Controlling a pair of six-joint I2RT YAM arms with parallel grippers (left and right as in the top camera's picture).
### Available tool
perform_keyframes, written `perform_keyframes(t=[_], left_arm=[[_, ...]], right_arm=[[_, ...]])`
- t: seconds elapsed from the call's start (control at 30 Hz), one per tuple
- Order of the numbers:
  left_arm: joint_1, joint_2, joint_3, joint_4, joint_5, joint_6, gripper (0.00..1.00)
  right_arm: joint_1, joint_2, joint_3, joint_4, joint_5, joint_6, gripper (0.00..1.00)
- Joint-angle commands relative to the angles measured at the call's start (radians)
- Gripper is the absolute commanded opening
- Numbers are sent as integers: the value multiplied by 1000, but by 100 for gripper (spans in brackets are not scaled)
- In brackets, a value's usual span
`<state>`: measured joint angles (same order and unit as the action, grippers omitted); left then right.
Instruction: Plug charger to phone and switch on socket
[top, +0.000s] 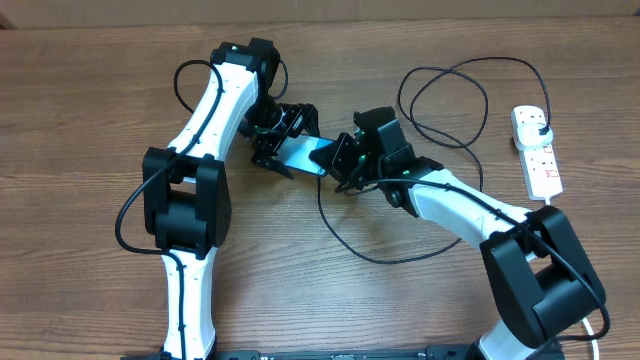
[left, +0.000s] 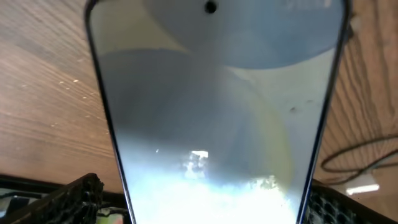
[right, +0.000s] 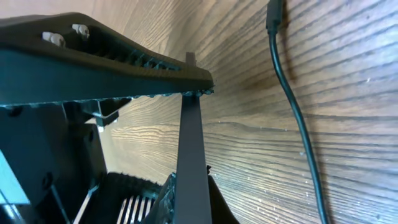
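- Your right gripper is clamped narrow on the edge of the slim rectangular light-blue-screened phone; the right wrist view shows that thin dark edge pinched between the ridged black fingers.
- Your left gripper stands wide around the phone's other end; in the left wrist view the screen fills the gap and neither finger clearly presses it.
- The phone sits mid-table between both grippers, apparently lifted or tilted on the right grip; I can't tell if it touches the wood.
- The long thin black charger cable loops loose across the brown wooden table; its small connector tip lies on the wood near the right gripper, not in the phone.
- The white plug looks already seated in the white elongated power strip at far right.
- Left to do, as I judge: seat the tip in the phone, then flip the strip's switch; switch state unreadable.
- Watch it: slack cable under the right arm could snag.
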<state>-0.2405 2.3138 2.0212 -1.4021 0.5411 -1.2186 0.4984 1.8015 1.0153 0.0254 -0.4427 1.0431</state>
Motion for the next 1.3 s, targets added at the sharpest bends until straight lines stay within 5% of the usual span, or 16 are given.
perform_keyframes(t=[0.0,0.2,0.67,1.03,1.27], left_arm=[[26,5,20,8,47,188,99],[63,5,20,32,168,442,100],[114,5,20,294,635,616,100],[112,5,20,476,871,620,99],[108,5,20,525,892,571,100]], right_arm=[[-39,-98,26,-18,-21,-31,4],[-81,-156,26,-84,-22,-57,4],[-153,-204,26,-142,-22,-84,4],[-231,-320,26,-53,59,-72,4],[-232,-353,26,33,192,66,4]])
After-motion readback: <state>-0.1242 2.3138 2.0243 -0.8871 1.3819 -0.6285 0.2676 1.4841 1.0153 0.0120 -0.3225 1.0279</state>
